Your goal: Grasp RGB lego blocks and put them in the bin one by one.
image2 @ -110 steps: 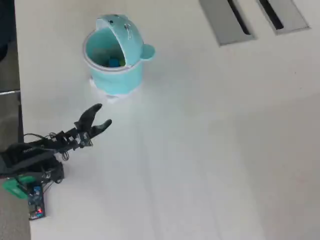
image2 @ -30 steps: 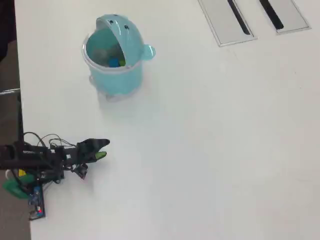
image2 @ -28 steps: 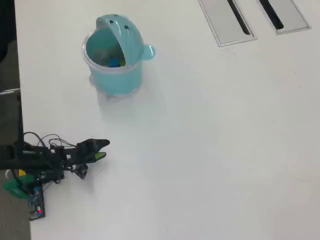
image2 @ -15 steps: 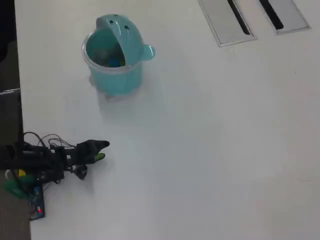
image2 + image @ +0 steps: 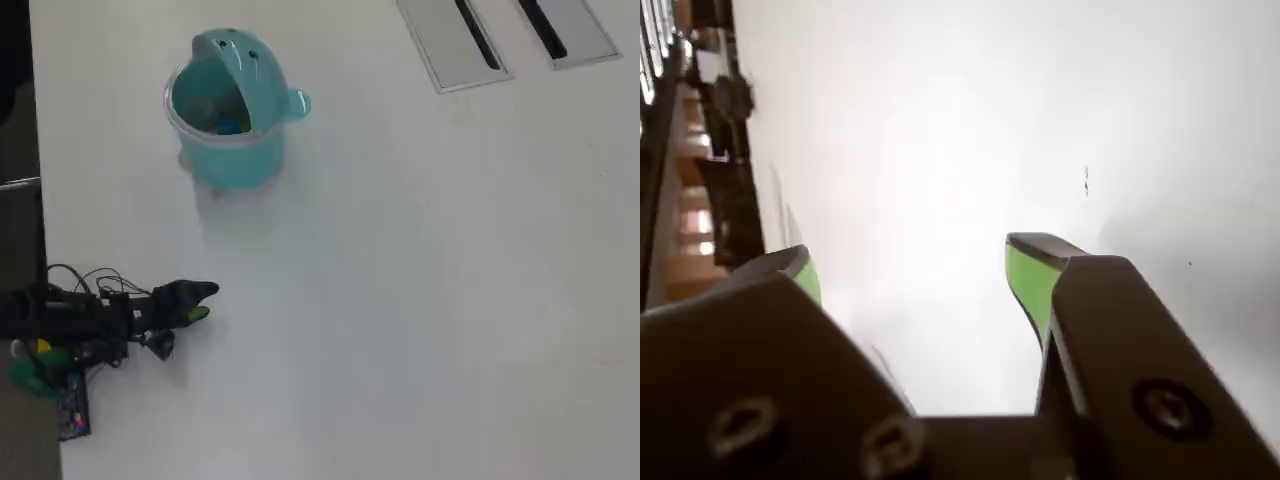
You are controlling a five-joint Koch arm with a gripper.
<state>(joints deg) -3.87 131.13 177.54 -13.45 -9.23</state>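
Overhead view: gripper [image 5: 203, 299] rests at eight o'clock, jaws apart and empty; bin [image 5: 228, 160] at eleven holds blocks [image 5: 228, 124]. No loose block shows, so another grasp would likely close on nothing.

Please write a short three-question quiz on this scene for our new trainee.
1. True or false: the gripper holds a block.
2. Where is the blue block? A) on the table B) inside the bin C) between the jaws
3. In the overhead view, is the gripper near the picture's left or right edge?

Key:
1. False. The wrist view shows the jaws apart with only bare table between them.
2. B. It lies inside the bin.
3. Left, below the bin in the picture and apart from it.
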